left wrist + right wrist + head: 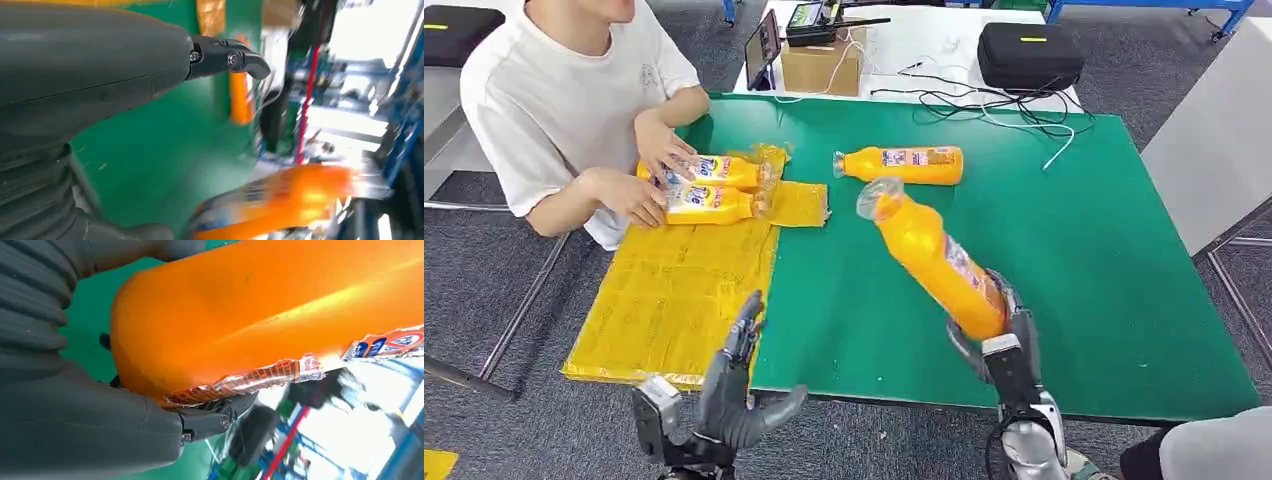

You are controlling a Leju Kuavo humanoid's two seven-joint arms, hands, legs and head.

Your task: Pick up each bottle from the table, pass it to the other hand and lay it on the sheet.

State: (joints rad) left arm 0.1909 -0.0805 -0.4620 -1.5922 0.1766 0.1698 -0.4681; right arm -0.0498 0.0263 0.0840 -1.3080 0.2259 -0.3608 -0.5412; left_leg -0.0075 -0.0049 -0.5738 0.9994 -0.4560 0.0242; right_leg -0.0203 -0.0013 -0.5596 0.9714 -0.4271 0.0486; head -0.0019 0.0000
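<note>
My right hand (999, 330) grips the base of an orange bottle (934, 260), lifted above the green table (1074, 250) with its clear cap tilted up and to the left. The same bottle fills the right wrist view (260, 310) and shows blurred in the left wrist view (280, 200). My left hand (739, 385) hovers open at the table's near edge, beside the yellow sheet (674, 300). Another orange bottle (904, 165) lies on the table farther back. Two bottles (709, 190) lie on the sheet's far end under a person's hands (649, 170).
A person in a white shirt (554, 100) sits at the left side of the table. Behind it stands a white table with a cardboard box (819, 65), a black case (1029, 55) and cables (994, 105). A grey panel (1214, 140) stands to the right.
</note>
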